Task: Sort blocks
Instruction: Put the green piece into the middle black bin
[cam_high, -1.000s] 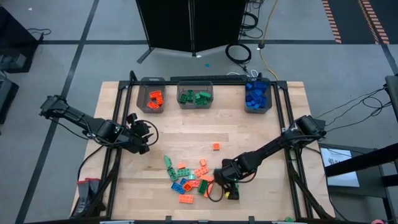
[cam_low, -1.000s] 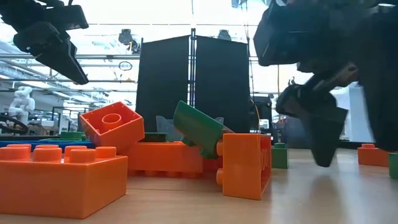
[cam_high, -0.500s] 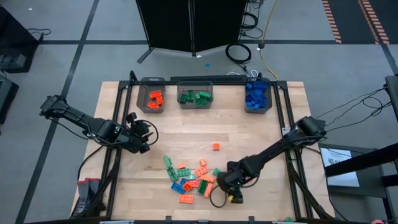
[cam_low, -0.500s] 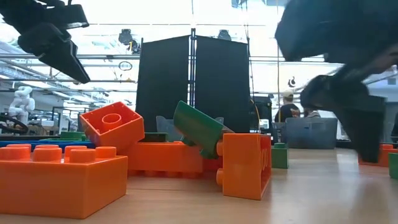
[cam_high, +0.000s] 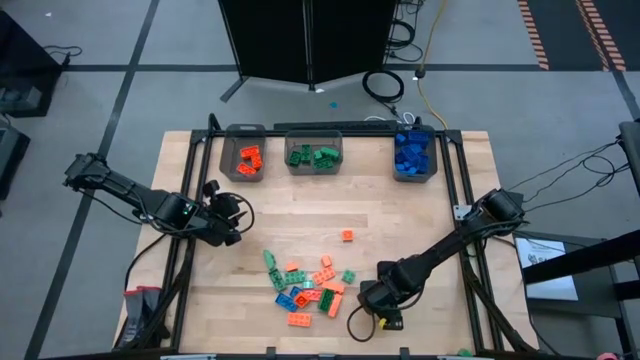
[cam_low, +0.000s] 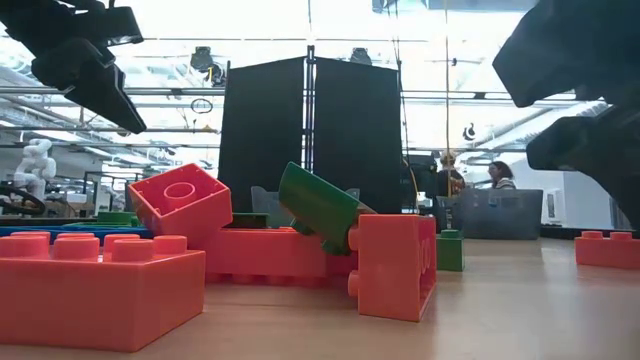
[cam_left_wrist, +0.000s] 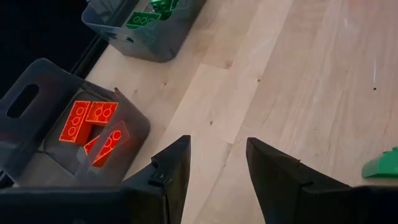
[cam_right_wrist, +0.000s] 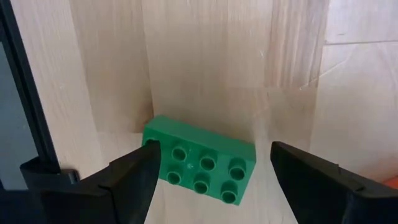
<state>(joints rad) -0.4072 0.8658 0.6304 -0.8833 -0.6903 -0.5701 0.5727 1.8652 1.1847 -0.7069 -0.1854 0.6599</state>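
Note:
Loose orange, green and blue blocks lie in a pile (cam_high: 305, 285) near the table's front edge, and one orange block (cam_high: 347, 235) sits apart. My right gripper (cam_high: 376, 298) hangs open just right of the pile, pointing steeply down. In the right wrist view a green block (cam_right_wrist: 202, 167) lies flat on the wood, studs up, between the spread fingers of my right gripper (cam_right_wrist: 211, 149). My left gripper (cam_high: 232, 226) hovers open over bare wood at the table's left. The left wrist view shows nothing between the fingers of my left gripper (cam_left_wrist: 217, 142).
Three grey bins stand along the far edge: one with orange blocks (cam_high: 245, 160), one with green (cam_high: 314, 155), one with blue (cam_high: 413, 157). Bare wood lies between the bins and the pile. The table's dark edge (cam_right_wrist: 18, 93) runs close to my right gripper.
My right gripper has moved away from the pile toward the table's right and near edges and has tipped more steeply downward, its fingers still spread. A green block at the pile's right edge has come into the high view.

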